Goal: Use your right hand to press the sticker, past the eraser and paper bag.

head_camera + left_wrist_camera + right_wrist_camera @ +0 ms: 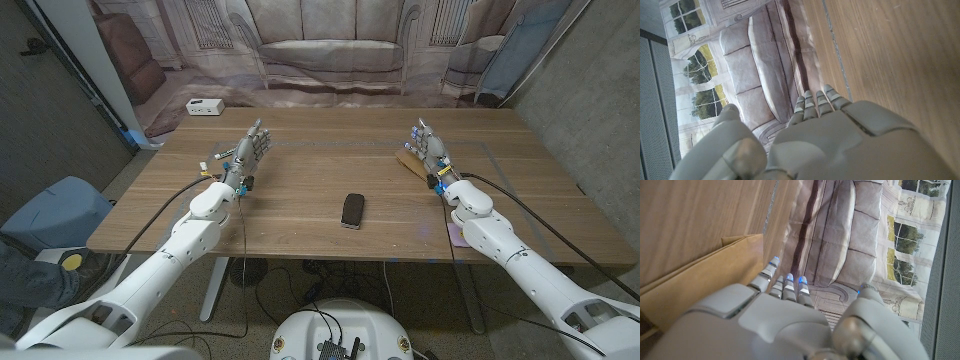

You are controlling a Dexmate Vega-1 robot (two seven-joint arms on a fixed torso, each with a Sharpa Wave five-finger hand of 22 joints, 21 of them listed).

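My right hand [430, 148] stands at the table's far right with its fingers stretched out and nothing in it. A flat brown paper bag [407, 160] lies just beside and partly under it, and shows under the right hand [780, 322] as the paper bag [700, 282] in the right wrist view. A black eraser [352, 210] lies near the middle of the table. A small pale pink sticker [457, 234] sits by the front edge, partly hidden under my right forearm. My left hand [246, 152] stands at the far left, fingers extended and empty; its back [840, 145] shows over bare wood.
A white power strip [203, 106] lies at the table's far left corner. A printed sofa backdrop [330, 50] hangs behind the wooden table [310, 170]. A blue bin [55, 210] stands on the floor to the left.
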